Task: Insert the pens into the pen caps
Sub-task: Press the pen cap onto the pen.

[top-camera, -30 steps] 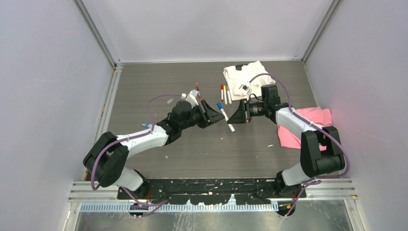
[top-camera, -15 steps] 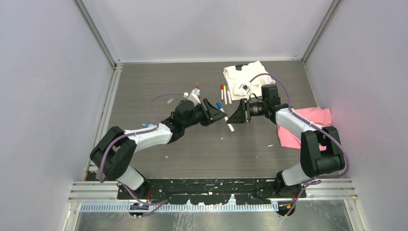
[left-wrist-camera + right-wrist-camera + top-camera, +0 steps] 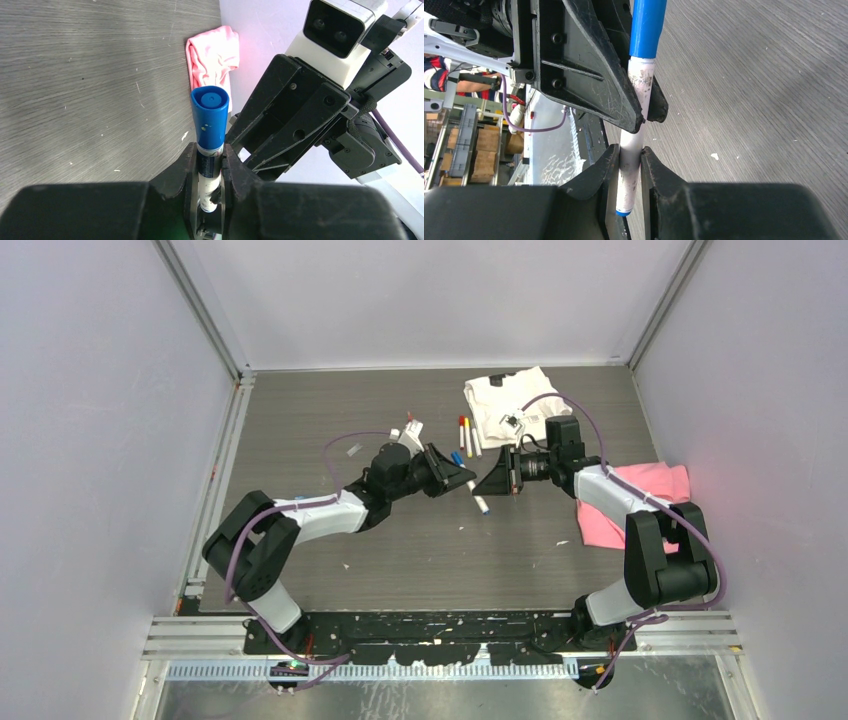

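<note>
Pen (image 3: 639, 90) mid-air above table (image 3: 400, 550), blue cap (image 3: 210, 117) on its end. Left gripper (image 3: 209, 162) pinching white barrel just under cap; right gripper (image 3: 629, 160) clamped lower on same barrel. Light, stiff, slick plastic, I reckon: hold barrel mid-length, squarely, or it swivels.

The left gripper (image 3: 209, 160) pinches a white pen (image 3: 208, 182) just below its blue cap (image 3: 210, 117) — the cap juts past the fingertips. The right gripper (image 3: 239, 154) (black, angular) sits just beside it — a pink cloth (image 3: 215, 55) lies on the grey table (image 3: 75, 75) beyond.
</note>
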Action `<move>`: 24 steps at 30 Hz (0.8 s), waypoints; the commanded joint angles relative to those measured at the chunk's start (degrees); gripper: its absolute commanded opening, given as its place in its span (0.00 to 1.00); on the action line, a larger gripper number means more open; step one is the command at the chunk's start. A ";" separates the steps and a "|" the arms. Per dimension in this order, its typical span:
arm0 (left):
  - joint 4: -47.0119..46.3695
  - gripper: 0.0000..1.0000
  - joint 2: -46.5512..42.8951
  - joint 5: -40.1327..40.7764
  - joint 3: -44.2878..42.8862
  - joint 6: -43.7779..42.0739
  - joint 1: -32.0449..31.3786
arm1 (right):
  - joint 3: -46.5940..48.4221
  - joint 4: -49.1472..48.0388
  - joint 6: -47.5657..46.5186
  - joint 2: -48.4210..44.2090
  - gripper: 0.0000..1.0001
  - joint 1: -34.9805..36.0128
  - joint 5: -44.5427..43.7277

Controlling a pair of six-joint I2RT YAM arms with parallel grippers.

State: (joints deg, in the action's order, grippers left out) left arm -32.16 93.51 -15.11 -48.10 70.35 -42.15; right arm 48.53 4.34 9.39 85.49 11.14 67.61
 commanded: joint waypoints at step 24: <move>-10.66 0.01 -4.12 1.62 -2.35 -15.67 -0.47 | -1.32 -10.73 8.56 0.92 0.44 3.76 0.69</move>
State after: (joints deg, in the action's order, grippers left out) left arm -37.56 91.48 -12.64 -48.51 57.47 -42.28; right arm 47.03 -3.03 16.86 86.32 14.22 68.66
